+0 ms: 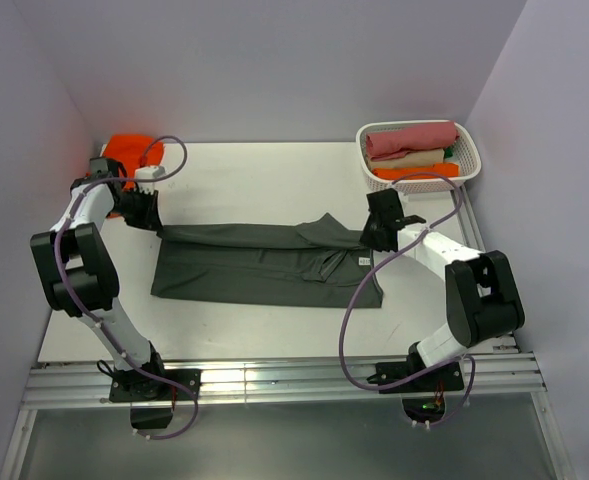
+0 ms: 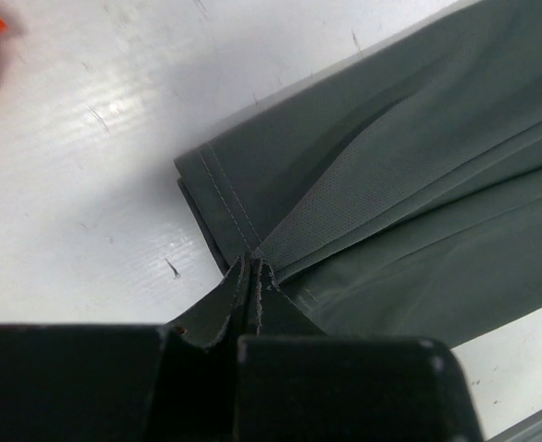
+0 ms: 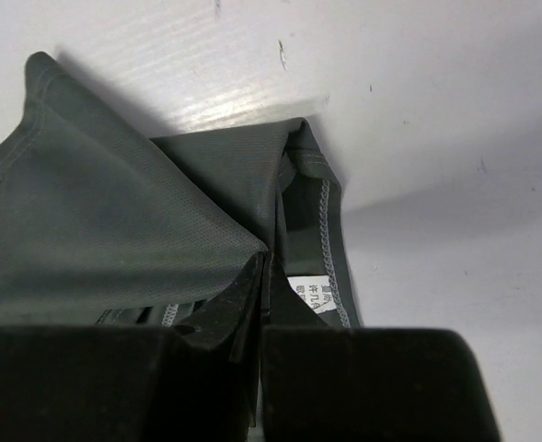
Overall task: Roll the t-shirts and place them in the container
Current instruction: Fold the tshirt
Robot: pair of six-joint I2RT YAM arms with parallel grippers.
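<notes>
The dark charcoal-grey t-shirt lies folded lengthwise across the middle of the table. My left gripper is shut on its far left edge; the left wrist view shows the jaws pinching the hemmed fold of the grey cloth. My right gripper is shut on the shirt's far right end; the right wrist view shows the jaws pinching a raised flap of grey cloth beside a white care label. The orange-red t-shirt lies bunched at the far left corner, behind the left arm.
A white basket at the far right corner holds rolled cloths in red, tan and orange. Purple walls close in the table on three sides. A metal rail runs along the near edge by the arm bases.
</notes>
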